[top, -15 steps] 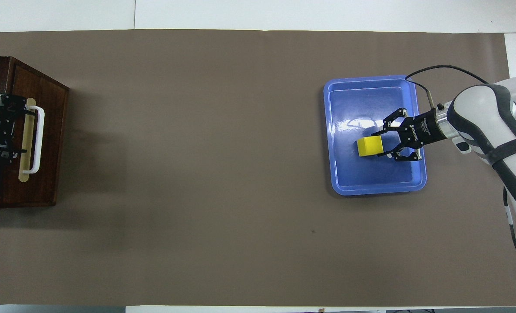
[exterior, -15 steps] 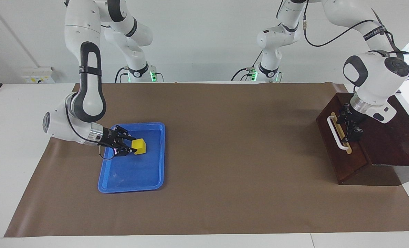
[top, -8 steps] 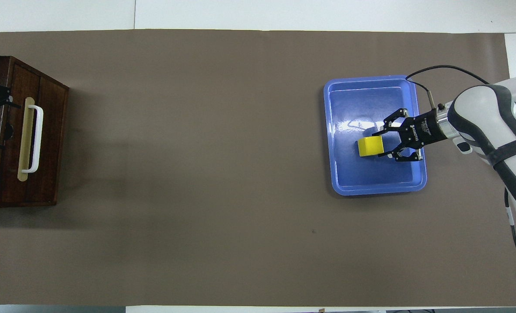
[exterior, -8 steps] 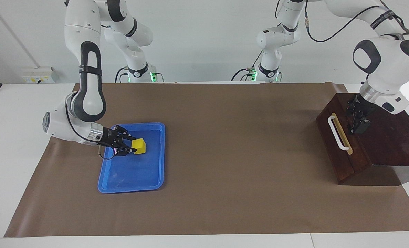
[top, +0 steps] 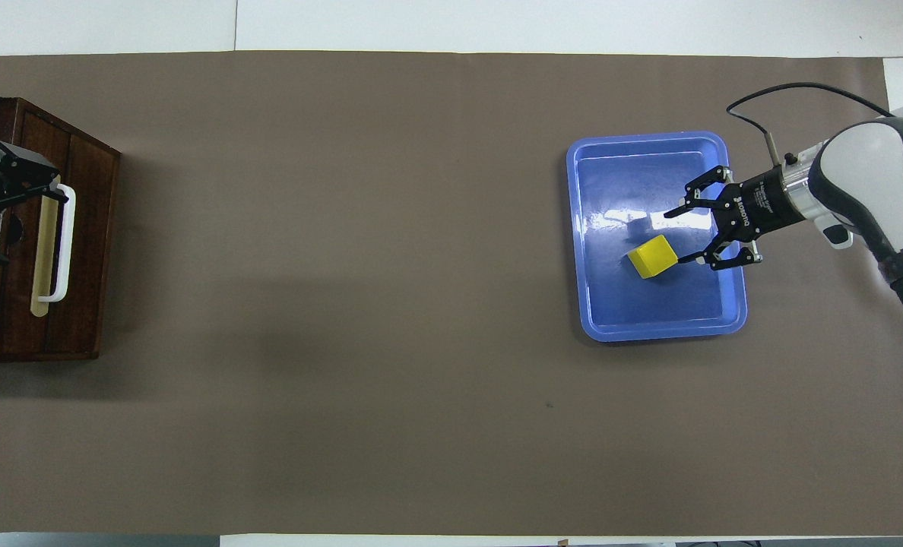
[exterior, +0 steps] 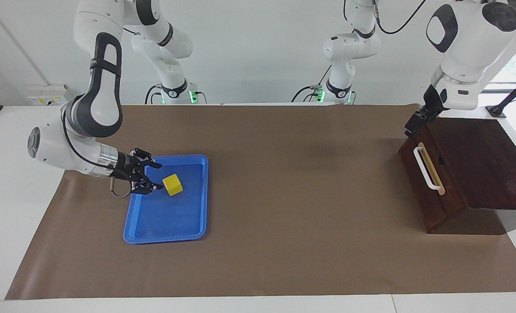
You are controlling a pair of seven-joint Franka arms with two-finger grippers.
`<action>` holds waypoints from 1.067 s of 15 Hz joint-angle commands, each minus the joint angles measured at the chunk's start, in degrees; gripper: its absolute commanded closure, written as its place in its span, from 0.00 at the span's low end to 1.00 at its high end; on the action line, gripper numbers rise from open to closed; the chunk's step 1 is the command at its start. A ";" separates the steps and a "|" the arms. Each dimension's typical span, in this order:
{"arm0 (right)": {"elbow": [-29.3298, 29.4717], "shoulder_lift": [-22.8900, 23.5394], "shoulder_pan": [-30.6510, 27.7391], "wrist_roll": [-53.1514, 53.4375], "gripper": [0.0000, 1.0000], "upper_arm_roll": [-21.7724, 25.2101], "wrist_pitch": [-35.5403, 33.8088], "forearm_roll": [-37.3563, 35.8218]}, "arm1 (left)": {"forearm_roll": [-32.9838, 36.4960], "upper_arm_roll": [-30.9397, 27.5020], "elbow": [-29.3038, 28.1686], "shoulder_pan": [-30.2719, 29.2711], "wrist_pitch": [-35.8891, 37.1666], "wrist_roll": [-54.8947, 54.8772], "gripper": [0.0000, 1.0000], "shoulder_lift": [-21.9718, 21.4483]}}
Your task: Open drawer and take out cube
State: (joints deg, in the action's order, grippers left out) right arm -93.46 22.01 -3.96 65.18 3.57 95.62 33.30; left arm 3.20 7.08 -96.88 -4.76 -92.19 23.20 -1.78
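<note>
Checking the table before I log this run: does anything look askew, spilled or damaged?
Only the cube: it lies turned askew to the blue tray walls, just off the open right gripper. The drawer is shut, nothing looks spilled or broken.

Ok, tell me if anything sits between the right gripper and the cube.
Nothing visible. The cube lies in the blue tray, and the right gripper, jaws open, hangs just beside it with only bare tray floor between them.
</note>
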 commanded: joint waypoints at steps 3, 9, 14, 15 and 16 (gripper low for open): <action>5.65 -5.47 1.75 2.76 0.02 -0.58 -6.40 -11.47 | -3.62 -2.43 2.30 4.59 5.08 -13.24 0.00 0.80; 11.37 -14.43 6.94 -17.04 0.00 -0.76 -14.31 -28.61 | -3.73 0.72 7.06 2.58 10.01 -16.25 0.00 4.07; 10.32 -19.01 7.39 -39.21 0.00 -0.76 -15.12 -31.71 | -3.82 1.00 4.42 2.83 10.10 -19.41 0.00 1.08; 10.31 -19.19 7.39 -42.30 0.00 -0.76 -14.94 -31.71 | -3.82 1.00 4.15 2.83 9.66 -19.42 0.00 1.07; 10.23 -19.80 7.39 -44.76 0.00 -0.84 -15.20 -31.71 | -3.82 0.65 4.67 2.83 8.53 -20.20 0.00 1.59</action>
State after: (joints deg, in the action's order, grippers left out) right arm -81.86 3.60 3.47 26.63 3.02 80.47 2.79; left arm 0.42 7.73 -91.16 -1.16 -83.16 4.87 1.02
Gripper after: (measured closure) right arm 0.000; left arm 0.000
